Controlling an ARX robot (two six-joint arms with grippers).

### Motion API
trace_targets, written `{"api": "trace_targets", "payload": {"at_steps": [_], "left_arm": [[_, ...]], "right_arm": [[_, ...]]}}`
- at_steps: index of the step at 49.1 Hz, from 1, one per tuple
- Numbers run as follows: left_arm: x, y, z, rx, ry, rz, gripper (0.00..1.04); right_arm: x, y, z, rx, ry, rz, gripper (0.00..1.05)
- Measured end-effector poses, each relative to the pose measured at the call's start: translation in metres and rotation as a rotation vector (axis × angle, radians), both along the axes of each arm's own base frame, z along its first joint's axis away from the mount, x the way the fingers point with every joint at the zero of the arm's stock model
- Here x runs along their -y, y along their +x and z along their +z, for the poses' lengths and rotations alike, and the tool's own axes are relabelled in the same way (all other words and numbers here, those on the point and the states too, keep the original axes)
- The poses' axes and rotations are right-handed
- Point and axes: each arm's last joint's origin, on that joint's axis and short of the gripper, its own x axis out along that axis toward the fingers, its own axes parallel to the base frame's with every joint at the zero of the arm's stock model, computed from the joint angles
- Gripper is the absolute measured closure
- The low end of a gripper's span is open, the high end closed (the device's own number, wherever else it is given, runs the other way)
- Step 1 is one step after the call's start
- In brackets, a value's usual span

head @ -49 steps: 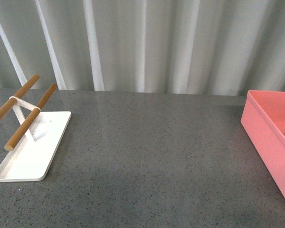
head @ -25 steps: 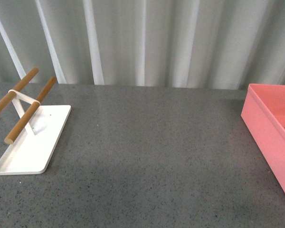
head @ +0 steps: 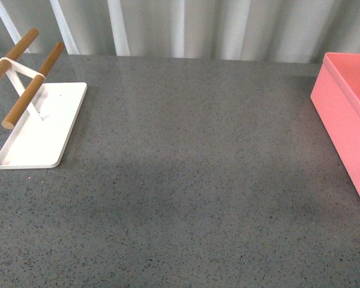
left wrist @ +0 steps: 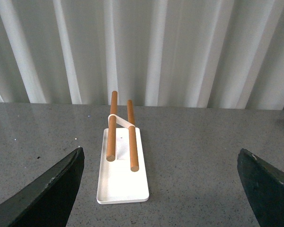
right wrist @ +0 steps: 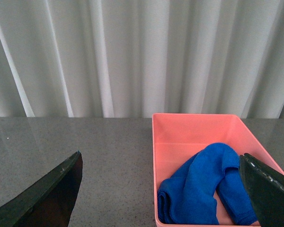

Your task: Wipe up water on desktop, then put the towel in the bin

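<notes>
Towel binned, surface dry: the task looks finished.

From left: the white tray (head: 45,129) with wooden rods (left wrist: 111,127); the left fingers (left wrist: 52,189) spread wide, gripping nothing; bare grey surface (head: 192,168) with no visible water. Right fingers (right wrist: 49,191) likewise released. The towel (right wrist: 203,187) lies crumpled inside the bin (right wrist: 180,125). Likely next: retreat and rest.
</notes>
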Motion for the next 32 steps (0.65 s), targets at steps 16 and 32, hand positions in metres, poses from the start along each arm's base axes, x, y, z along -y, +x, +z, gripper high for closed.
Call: {"api": "trace_targets", "payload": {"at_steps": [16, 32], "left_arm": [[0.0000, 0.0000, 0.0000, 0.000, 0.000, 0.000, 0.07], [0.0000, 0.0000, 0.0000, 0.000, 0.000, 0.000, 0.07]], "right_arm": [[0.0000, 0.0000, 0.0000, 0.000, 0.000, 0.000, 0.07], [0.0000, 0.0000, 0.0000, 0.000, 0.000, 0.000, 0.07]]}}
